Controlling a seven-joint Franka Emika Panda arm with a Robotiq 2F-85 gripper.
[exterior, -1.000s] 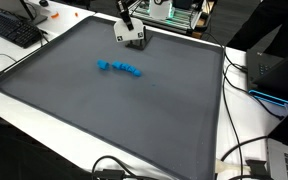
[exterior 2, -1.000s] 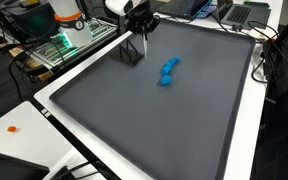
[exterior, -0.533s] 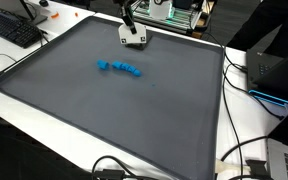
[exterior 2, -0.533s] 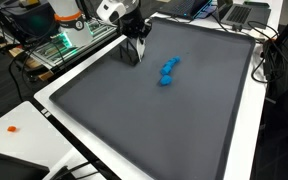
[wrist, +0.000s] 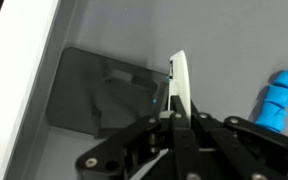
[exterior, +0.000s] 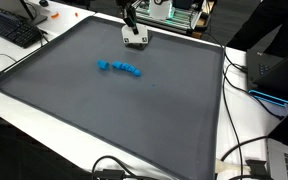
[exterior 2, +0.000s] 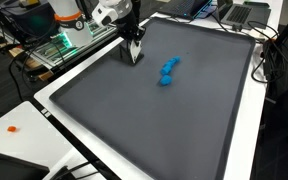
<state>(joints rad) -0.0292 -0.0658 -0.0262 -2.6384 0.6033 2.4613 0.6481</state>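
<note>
In the wrist view, the white table edge (wrist: 4, 90) is far to the left of the hand. Next comes the grey mat (wrist: 114, 30). A dark square (wrist: 104, 95) sits just left of the hand; I cannot tell if it is part of what the hand holds. The hand (wrist: 180, 112) has its fingers pinched together on a flat piece (wrist: 179, 75), thin and white. To the right of the hand, near but apart, lie the blue blocks (wrist: 280, 100).

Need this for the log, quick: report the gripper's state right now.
Gripper: closed, clamped on a thin white flat piece that shows edge-on in the wrist view.
</note>
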